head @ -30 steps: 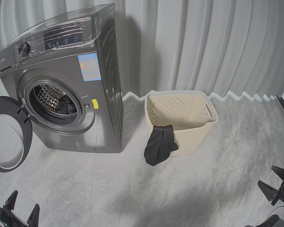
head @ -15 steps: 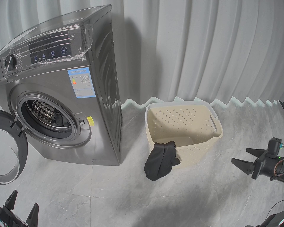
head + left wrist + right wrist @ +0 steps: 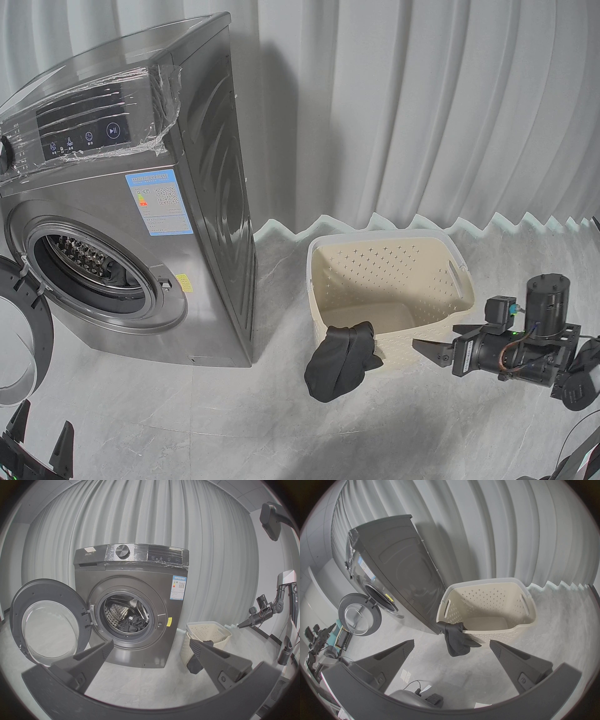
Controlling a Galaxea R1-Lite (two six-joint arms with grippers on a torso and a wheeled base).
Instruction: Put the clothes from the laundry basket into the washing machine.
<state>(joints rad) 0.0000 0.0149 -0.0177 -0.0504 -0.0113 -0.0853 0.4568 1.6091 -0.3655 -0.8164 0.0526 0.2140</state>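
Note:
A cream laundry basket (image 3: 451, 250) stands on the floor right of the grey washing machine (image 3: 206, 187). A black garment (image 3: 340, 362) hangs over the basket's near rim down to the floor; the basket's inside looks bare. The machine's round door (image 3: 22, 337) is swung open, and dark clothes (image 3: 129, 625) lie in the drum. My right gripper (image 3: 434, 335) hovers open and empty just right of the basket's near corner, pointing at the garment (image 3: 456, 639). My left gripper (image 3: 45, 415) is low at the near left, open and empty, facing the drum.
White curtains (image 3: 406, 106) hang behind the machine and basket. Bare grey marble floor (image 3: 219, 400) stretches in front of both. In the right wrist view a cable and paper slips (image 3: 407, 677) lie on the floor near the robot.
The head camera has shifted, so the whole scene slid. My right arm has come in from the right edge and moved left up to the basket. The left gripper has moved a little along with the camera.

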